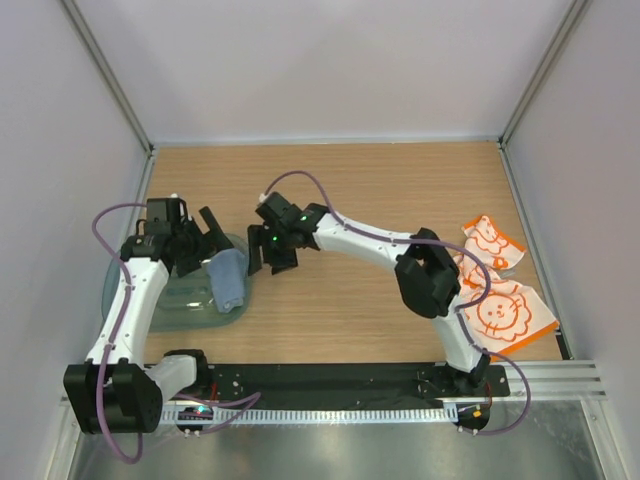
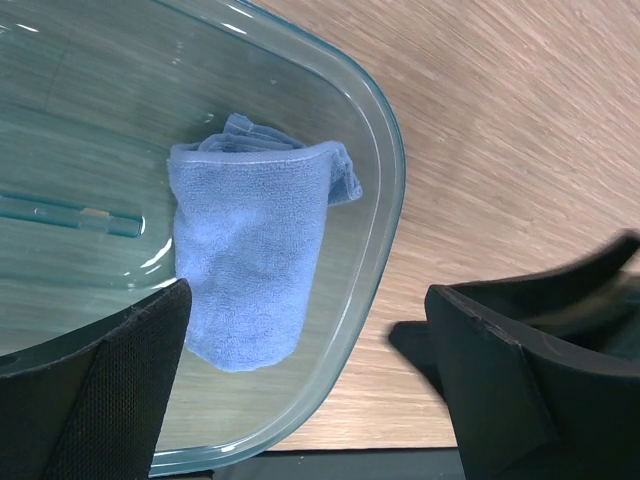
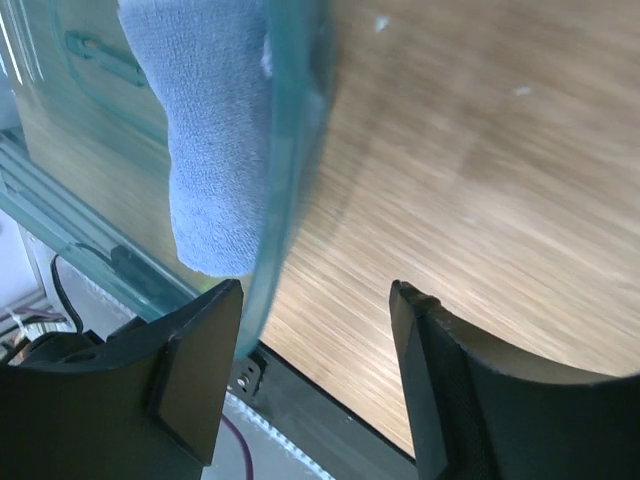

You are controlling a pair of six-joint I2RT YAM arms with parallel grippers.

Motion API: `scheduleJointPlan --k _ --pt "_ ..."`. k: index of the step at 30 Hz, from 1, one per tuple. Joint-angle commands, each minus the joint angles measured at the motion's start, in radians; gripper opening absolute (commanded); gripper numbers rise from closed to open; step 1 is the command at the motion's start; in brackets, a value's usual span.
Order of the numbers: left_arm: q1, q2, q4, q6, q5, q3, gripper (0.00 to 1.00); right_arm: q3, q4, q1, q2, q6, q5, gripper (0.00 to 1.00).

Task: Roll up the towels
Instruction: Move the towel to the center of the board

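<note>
A pale blue towel [image 1: 228, 279] lies rolled up inside the translucent tray [image 1: 160, 305], against its right wall. The left wrist view shows the blue towel [image 2: 245, 255] as a loose roll with no finger on it. My left gripper [image 1: 204, 245] hangs open over the tray's right part, empty [image 2: 310, 375]. My right gripper [image 1: 268, 262] is open just right of the tray, over the wood, empty [image 3: 315, 370]; its left finger [image 3: 195, 370] is close to the tray rim [image 3: 290, 150]. An orange and white towel lies unrolled at the far right.
The tray's rim [image 2: 385, 200] curves between my left gripper's fingers. A black rail [image 1: 350, 385] runs along the near edge by the arm bases. White walls close the table on three sides. Bare wood [image 1: 350, 180] lies between the tray and the patterned towel.
</note>
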Motion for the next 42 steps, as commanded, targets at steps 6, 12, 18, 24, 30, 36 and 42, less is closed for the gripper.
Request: scheduleJointPlan --k 6,12,18,24,30,36,42 --pt "0.008 -0.019 0.021 0.005 -0.006 0.013 1.0 -0.226 -0.068 -0.257 -0.413 -0.1 0.094 0.73" --pt "0.008 -0.009 0.028 0.008 0.02 0.016 1.0 -0.353 -0.243 -0.685 -0.586 -0.238 0.353 0.77" --pt "0.006 -0.002 0.041 0.007 0.057 0.012 1.0 -0.505 -0.265 -1.194 -0.597 -0.325 0.375 0.75" --pt "0.006 0.02 0.047 0.007 0.093 0.012 1.0 -0.483 -0.269 -1.261 -0.454 -0.312 0.426 0.77" --pt "0.006 0.02 0.051 0.008 0.108 0.009 1.0 -0.486 -0.226 -1.247 -0.293 -0.355 0.26 0.67" --pt "0.006 0.014 0.05 0.008 0.102 0.009 1.0 -0.489 -0.183 -1.083 -0.216 -0.37 0.149 0.34" --pt "0.008 0.011 0.044 0.008 0.073 0.012 1.0 -0.372 -0.121 -0.672 -0.161 -0.398 0.003 0.31"
